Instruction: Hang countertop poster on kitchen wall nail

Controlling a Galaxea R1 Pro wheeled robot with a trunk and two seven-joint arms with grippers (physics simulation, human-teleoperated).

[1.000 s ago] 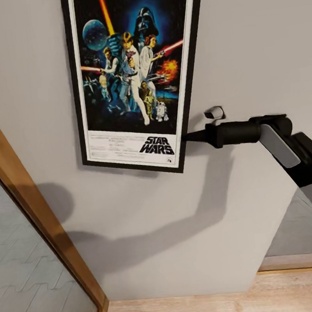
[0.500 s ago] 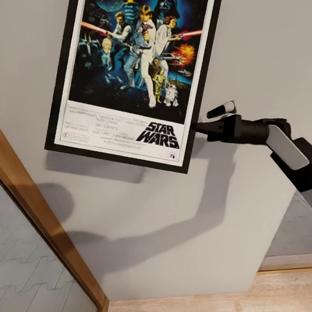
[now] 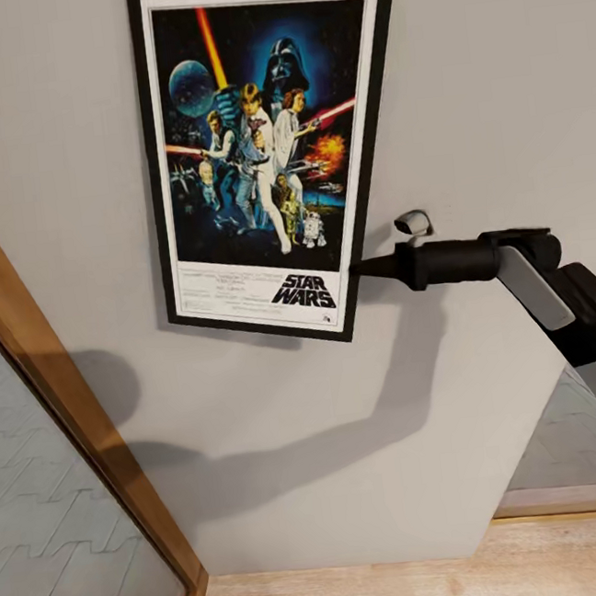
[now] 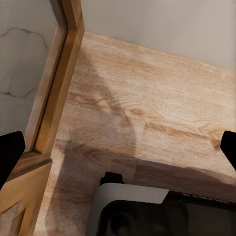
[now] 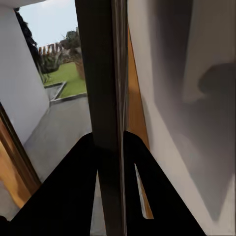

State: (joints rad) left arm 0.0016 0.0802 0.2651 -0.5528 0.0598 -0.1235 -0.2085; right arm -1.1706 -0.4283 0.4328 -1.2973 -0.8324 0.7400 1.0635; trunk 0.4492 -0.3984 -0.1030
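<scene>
The Star Wars poster (image 3: 254, 155) stands upright and flat against the pale wall (image 3: 486, 82), its black frame's top edge just inside the head view. My right gripper (image 3: 358, 268) reaches in level from the right and is shut on the frame's right edge near the lower corner. In the right wrist view the frame edge (image 5: 101, 73) runs edge-on between the two black fingers (image 5: 73, 187). My left gripper (image 4: 118, 152) hangs open over the wooden floor (image 4: 147, 98), holding nothing. The kitchen countertop is out of view.
A wooden door frame (image 3: 70, 407) with glass slants along the left, also seen in the left wrist view (image 4: 64, 73). Wood floor (image 3: 414, 581) meets the wall's base. An opening (image 3: 575, 452) lies at the lower right. My arm's shadow falls on the wall.
Half a second ago the poster was tilted, its bottom swung out to the left. It now hangs straight again, and the right wrist has levelled.
</scene>
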